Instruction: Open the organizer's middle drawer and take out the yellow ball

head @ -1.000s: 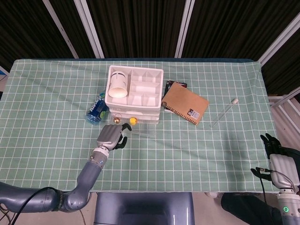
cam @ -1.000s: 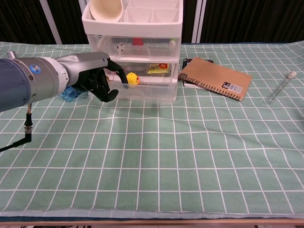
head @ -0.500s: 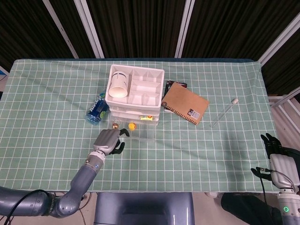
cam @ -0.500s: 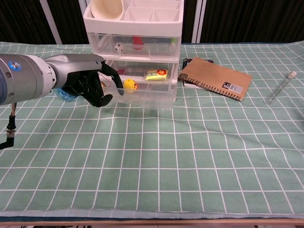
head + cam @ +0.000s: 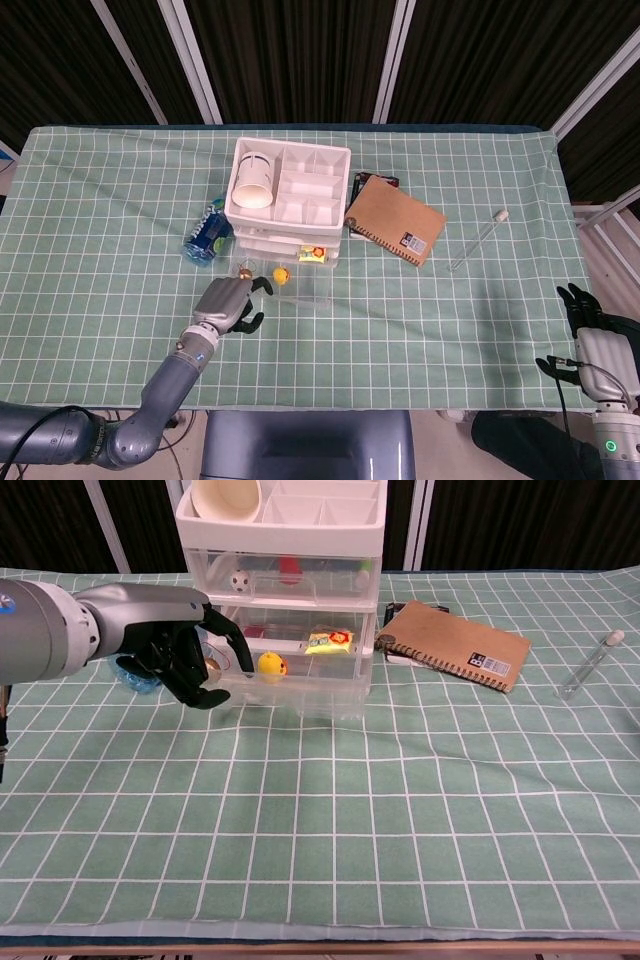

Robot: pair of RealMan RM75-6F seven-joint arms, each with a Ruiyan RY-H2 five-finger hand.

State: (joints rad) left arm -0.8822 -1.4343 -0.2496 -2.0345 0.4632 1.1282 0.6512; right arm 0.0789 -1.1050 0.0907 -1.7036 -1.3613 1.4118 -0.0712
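Now | progress: middle drawer (image 5: 290, 685) of organizer (image 5: 285, 540) pulled out, ball not yet taken | left robot hand (image 5: 190, 660) curled on drawer's front-left edge; right robot hand (image 5: 583, 310) idle at desk's edge, fingers apart, empty | yellow ball (image 5: 270, 663) in open drawer beside a yellow packet (image 5: 328, 640) | cup (image 5: 225, 497) in top tray
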